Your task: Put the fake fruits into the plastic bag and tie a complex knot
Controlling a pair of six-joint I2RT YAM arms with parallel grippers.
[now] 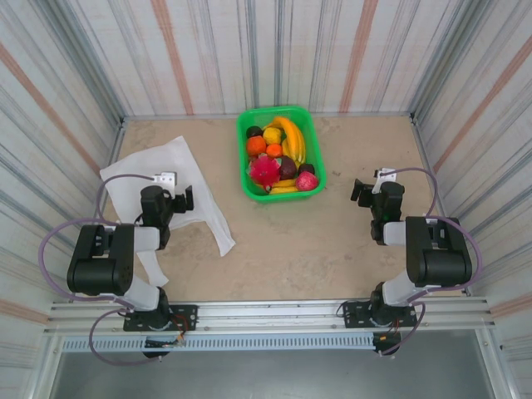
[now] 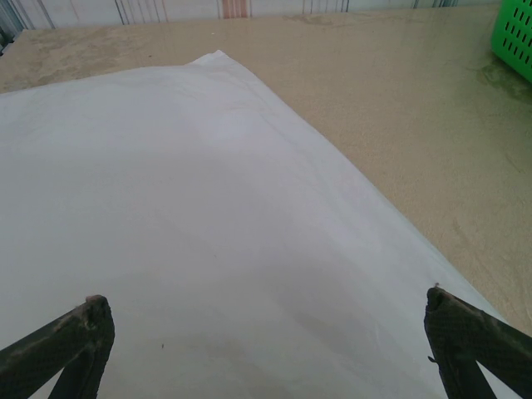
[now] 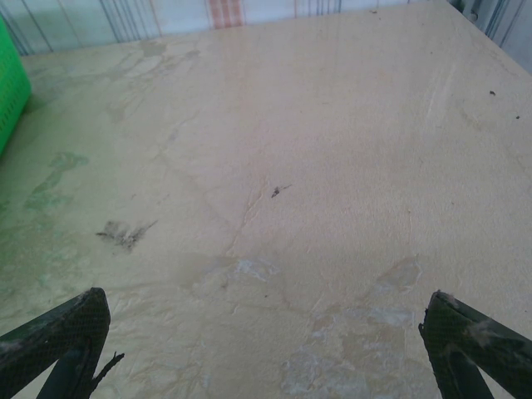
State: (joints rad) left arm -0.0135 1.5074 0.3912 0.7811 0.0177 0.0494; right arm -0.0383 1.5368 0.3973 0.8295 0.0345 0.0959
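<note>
**Fruit in the basket, bag flat on the table, both grippers open**

In the overhead view, the fake fruits point(image 1: 279, 158) are seen heaped inside a green mesh basket point(image 1: 278, 110), which is set at the 12 o'clock edge of the table point(image 1: 332, 241), close to the back wall. Yellow bananas point(image 1: 292, 137) are laid along the 2 o'clock side of the heap. An orange piece point(image 1: 256, 145) is found at 10 o'clock, a pink-red piece point(image 1: 264, 171) at 7 o'clock, a dark purple piece point(image 1: 288, 167) near the middle and a red piece point(image 1: 307, 180) at 4 o'clock.

The plastic bag point(image 1: 178, 158) is spread flat at the table's 9 to 10 o'clock area, well apart from the basket. A narrow strip of it point(image 1: 221, 238) is stretched toward 5 o'clock. No fruit is seen on it.

The left gripper point(image 1: 169, 179) is held over the bag's near part. In the left wrist view its fingers point(image 2: 62, 345) are spread wide, with the white film point(image 2: 208, 208) between and beneath them and nothing gripped. A corner of the basket point(image 2: 517, 33) is seen at 1 o'clock in that view.

The right gripper point(image 1: 382, 175) is held at the table's 3 o'clock side, over bare tabletop, near the basket but not touching it. In the right wrist view its fingers point(image 3: 58, 341) are likewise spread wide, and only the stained tabletop point(image 3: 291, 166) is seen between them. An edge of the basket point(image 3: 8, 83) is seen at 10 o'clock there.
</note>
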